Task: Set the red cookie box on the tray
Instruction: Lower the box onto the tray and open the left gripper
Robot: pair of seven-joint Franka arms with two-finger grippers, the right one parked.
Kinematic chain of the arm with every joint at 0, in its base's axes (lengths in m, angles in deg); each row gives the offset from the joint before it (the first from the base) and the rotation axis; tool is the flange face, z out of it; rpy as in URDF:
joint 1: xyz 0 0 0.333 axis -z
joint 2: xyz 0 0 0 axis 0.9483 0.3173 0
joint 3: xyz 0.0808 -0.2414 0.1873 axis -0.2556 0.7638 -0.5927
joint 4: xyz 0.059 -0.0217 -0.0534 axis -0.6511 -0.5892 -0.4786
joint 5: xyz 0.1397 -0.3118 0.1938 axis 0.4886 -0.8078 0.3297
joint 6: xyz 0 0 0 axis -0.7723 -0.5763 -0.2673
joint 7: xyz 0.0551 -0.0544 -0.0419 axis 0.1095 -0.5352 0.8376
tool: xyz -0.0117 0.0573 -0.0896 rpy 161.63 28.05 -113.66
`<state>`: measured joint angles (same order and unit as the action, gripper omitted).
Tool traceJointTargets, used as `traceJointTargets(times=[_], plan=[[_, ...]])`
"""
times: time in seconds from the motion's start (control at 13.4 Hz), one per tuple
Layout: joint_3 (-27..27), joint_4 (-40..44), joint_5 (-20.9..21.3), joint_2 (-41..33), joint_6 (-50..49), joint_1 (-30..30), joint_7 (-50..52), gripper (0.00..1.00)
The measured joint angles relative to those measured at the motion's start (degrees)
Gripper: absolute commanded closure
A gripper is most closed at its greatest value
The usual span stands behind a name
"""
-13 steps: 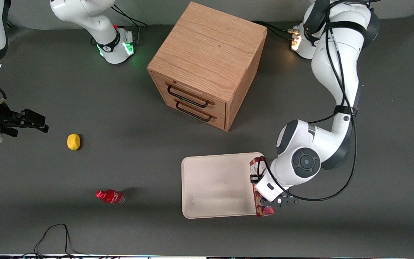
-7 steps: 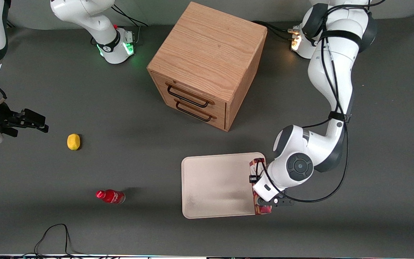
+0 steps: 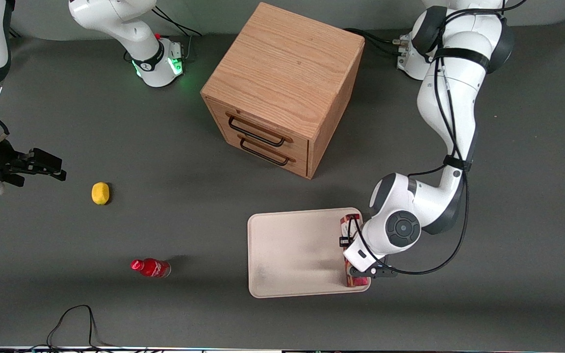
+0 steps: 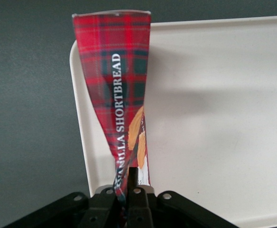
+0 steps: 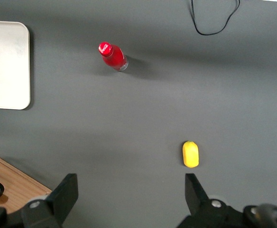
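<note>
The claw [image 4: 129, 192] is pinching the red cookie box [image 4: 119, 90] by one end, squeezing the carton flat there, so the box sticks out lengthwise from the claw along the tray [image 3: 292, 255] edge on the working arm's end, probably to drop it just inside the rim. It looks low over the tray, though contact can't be confirmed. Well away across the dark grey tabletop [image 3: 189, 304] sit a red bottle [image 3: 151, 267], a yellow lemon-like thing [image 3: 100, 192] and a wooden drawer cabinet [image 3: 282, 88].
</note>
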<state>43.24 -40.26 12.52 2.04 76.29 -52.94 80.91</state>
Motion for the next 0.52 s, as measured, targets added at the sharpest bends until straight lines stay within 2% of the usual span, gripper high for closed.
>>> traceJointTargets(times=[0.07,0.52], plan=[[0.00,-0.01,0.00,-0.01,0.01,-0.02,-0.05,0.01],[-0.05,0.00,0.03,-0.27,0.06,-0.42,-0.29,0.00]])
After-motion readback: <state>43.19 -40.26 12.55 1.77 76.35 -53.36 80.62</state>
